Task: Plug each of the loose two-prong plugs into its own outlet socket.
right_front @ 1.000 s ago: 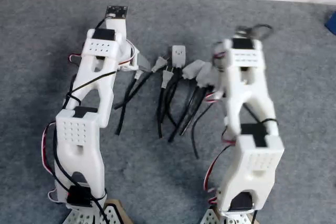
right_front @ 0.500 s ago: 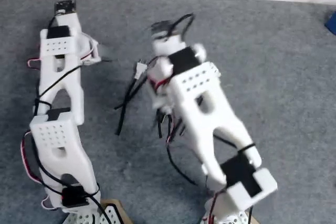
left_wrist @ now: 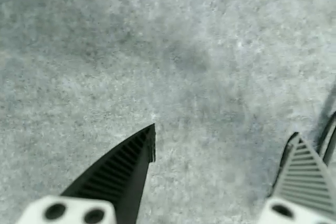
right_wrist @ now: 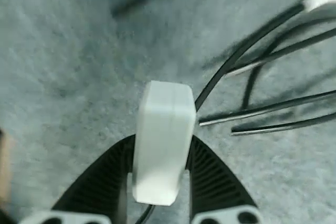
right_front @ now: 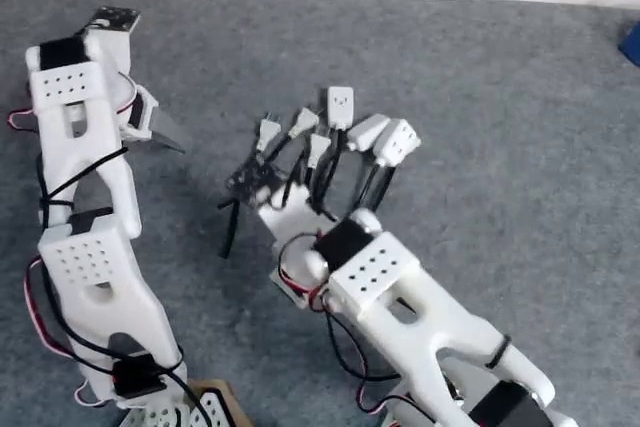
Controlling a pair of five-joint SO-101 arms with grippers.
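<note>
Several white plugs and sockets with black cables lie fanned on the grey carpet: a two-hole socket (right_front: pixel 340 105), three slim plugs (right_front: pixel 268 132) (right_front: pixel 303 124), and bulkier pieces (right_front: pixel 397 142). My right gripper (right_wrist: pixel 163 141) is shut on a white rectangular connector (right_wrist: pixel 161 156), held just above the carpet, with a black cable leaving its end. My right arm (right_front: pixel 370 267) stretches over the near ends of the cables. My left gripper (right_front: pixel 160 127) (left_wrist: pixel 224 132) hangs open over bare carpet, left of the cluster and well apart from it.
Black cables (right_wrist: pixel 262 114) run across the carpet just beyond the held connector. Another cable (left_wrist: pixel 328 129) passes close to one left finger (left_wrist: pixel 299 177). A blue object (right_front: pixel 632 42) sits at the far right edge.
My left arm swung left, away from the plugs. My right arm swept from the right side across the cluster and now reaches low over the cables' near ends.
</note>
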